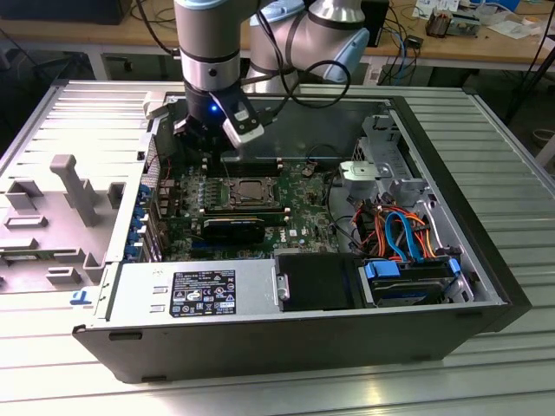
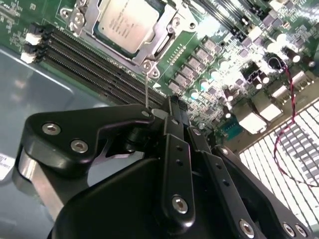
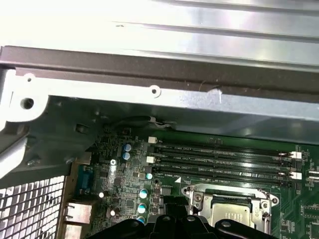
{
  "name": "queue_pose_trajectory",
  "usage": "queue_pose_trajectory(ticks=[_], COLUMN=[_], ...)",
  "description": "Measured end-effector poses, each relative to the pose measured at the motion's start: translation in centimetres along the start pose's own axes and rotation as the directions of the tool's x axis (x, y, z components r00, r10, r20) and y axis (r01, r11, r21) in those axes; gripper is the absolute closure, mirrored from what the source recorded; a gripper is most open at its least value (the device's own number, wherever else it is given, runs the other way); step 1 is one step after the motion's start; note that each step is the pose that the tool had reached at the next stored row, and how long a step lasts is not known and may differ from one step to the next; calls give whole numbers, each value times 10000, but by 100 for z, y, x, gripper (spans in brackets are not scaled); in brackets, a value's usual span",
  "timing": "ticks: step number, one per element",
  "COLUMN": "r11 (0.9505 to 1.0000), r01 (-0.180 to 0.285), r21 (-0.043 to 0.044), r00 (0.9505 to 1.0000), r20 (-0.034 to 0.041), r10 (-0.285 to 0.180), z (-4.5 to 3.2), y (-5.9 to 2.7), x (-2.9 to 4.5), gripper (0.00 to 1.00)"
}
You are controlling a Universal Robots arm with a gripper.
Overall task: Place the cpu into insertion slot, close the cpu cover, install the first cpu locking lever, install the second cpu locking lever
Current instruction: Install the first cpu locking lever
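the cpu [image 2: 127, 22], a flat square chip with a dull silver top, is lying level inside the insertion slot [image 2: 149, 63], a square socket with a silver metal rim that is sitting on the green motherboard [image 2: 202, 25] just beside the long black memory slots [image 2: 89, 59]. the cpu cover [image 2: 167, 37], a thin silver frame with a cut-out window, is lying flat around the chip's edges, leaving the metal top showing through the window. a thin wire locking lever [image 2: 146, 89] is standing up off one corner of the slot, not lying down along the frame.
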State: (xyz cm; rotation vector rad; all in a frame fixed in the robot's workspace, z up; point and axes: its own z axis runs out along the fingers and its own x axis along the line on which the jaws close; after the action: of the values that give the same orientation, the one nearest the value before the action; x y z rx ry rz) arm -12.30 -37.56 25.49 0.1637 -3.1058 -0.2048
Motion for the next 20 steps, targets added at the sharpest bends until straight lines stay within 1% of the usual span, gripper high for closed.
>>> queue_pose_trajectory(ticks=[3, 6, 9, 12, 17, 20], r11=[10000, 9999, 9999, 9999, 9999, 9999], r01=[1, 4, 7, 9, 9, 10], r21=[-54, -110, -161, -159, -160, -160], r00=[10000, 10000, 10000, 10000, 10000, 10000], r20=[7, 14, 24, 21, 22, 22], r10=[-1, -3, -6, -9, -9, -10], z=[-8, -13, -57, -52, -49, -50], y=[21, 41, 59, 105, 124, 121], x=[2, 21, 33, 28, 26, -6], gripper=[89, 89, 89, 89, 89, 89])
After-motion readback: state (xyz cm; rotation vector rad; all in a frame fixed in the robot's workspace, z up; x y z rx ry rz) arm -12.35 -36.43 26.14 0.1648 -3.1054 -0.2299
